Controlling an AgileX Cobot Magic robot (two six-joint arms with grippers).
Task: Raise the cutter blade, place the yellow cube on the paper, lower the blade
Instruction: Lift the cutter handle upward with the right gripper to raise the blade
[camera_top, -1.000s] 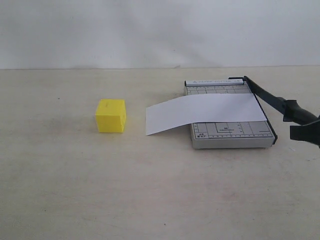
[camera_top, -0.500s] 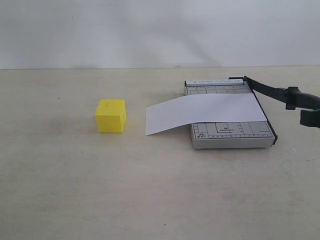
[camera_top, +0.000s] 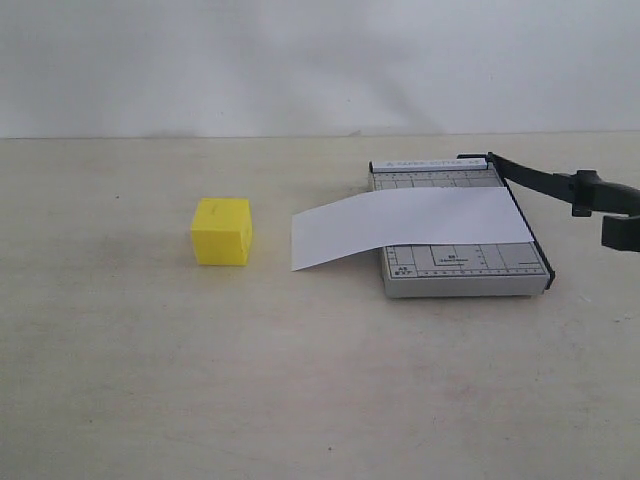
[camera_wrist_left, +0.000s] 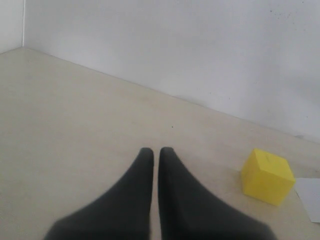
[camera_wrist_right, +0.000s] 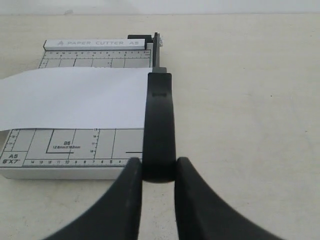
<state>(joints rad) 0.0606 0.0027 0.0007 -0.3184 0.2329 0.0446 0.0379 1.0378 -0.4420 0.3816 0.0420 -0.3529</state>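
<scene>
Two claws are in your views. Your right claw (camera_wrist_right: 159, 167) is clamped on the handle end of the cutter blade (camera_top: 530, 178), which slants up off the grey cutter base (camera_top: 465, 272). Your left claw (camera_wrist_left: 156, 152) is pressed together, holding nothing. The paper (camera_top: 400, 225) lies across the base, overhanging toward the yellow cube (camera_top: 221, 231), which sits on the tabletop (camera_top: 300, 380) clear of the paper's edge.

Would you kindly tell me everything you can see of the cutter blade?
The cutter blade is a long, slim black lever, plastic-looking, widening to a thicker rounded handle. It is hinged at the far right corner of the grey base and stands lifted at a slant above its right edge. The right gripper is shut on its handle end.
</scene>
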